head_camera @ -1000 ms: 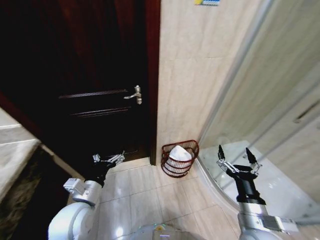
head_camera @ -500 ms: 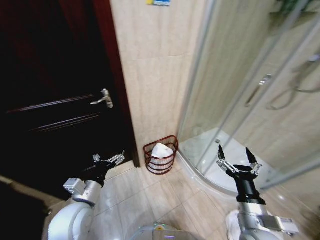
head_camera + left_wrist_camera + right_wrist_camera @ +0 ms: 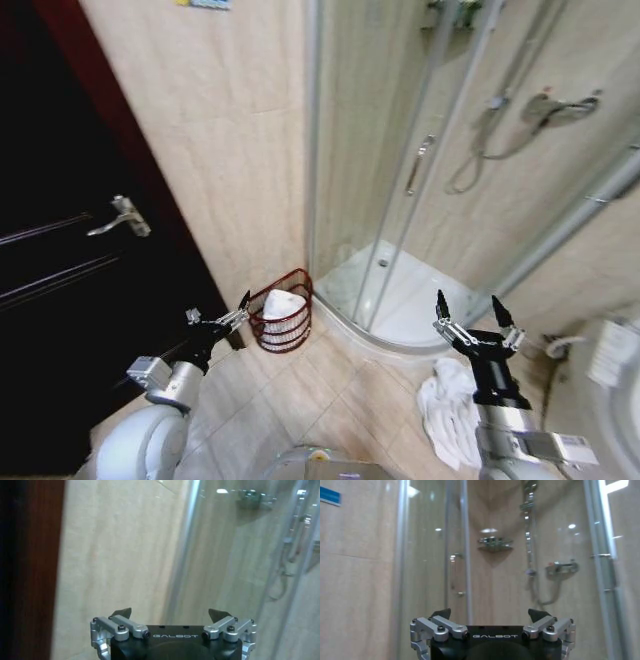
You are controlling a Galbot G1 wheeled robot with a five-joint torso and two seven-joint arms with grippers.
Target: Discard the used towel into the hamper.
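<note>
The hamper, a small round red-brown wire basket, stands on the floor against the tiled wall beside the shower. A white cloth lies inside it. A crumpled white towel lies on the floor tiles at the lower right, just left of my right arm. My left gripper is held up open and empty, a little left of the hamper; it also shows open in the left wrist view. My right gripper is raised open and empty above the towel, and is open in the right wrist view.
A curved glass shower enclosure with a raised white tray fills the middle and right. A dark wooden door with a metal handle is at the left. A white fixture sits at the right edge.
The whole picture has shifted left, so the camera has turned right. More of the shower has come into sight, and so has the floor towel. Both arms hold the same pose.
</note>
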